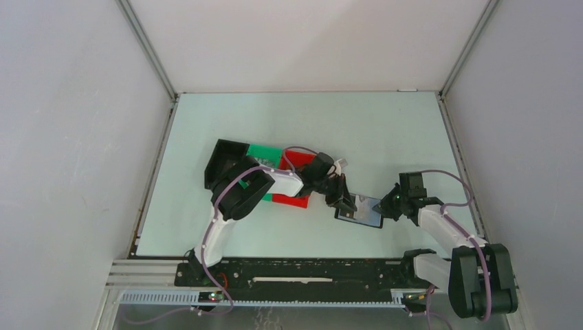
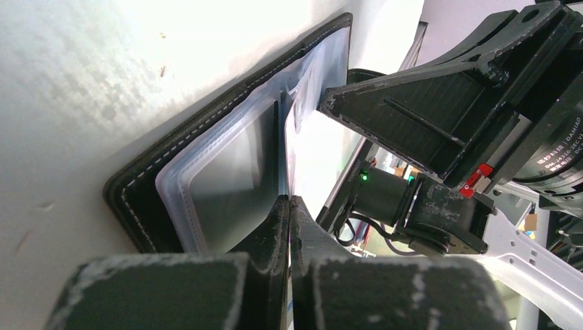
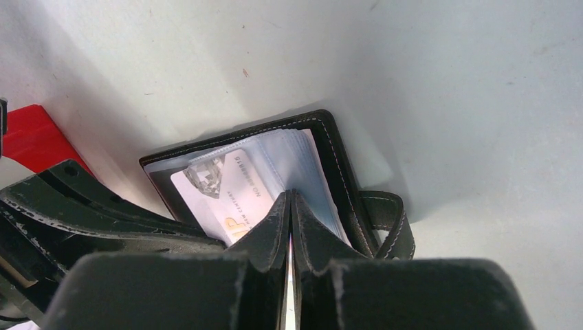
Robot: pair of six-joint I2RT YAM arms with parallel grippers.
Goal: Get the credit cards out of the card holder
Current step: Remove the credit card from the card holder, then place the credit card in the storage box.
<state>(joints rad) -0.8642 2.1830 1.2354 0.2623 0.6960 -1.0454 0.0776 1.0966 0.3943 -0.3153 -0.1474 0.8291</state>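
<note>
Right gripper (image 3: 290,196): fingers pressed almost together on a thin edge among the sleeves (image 3: 306,148); card or sleeve, cannot tell. Left gripper (image 2: 289,203): clamped tight, pinching the edge of a white card. Holder (image 3: 337,161) lies open on the table (image 3: 447,82) between both. One card (image 3: 223,189) visible, partly out of its sleeve. No card fully out yet.
</note>
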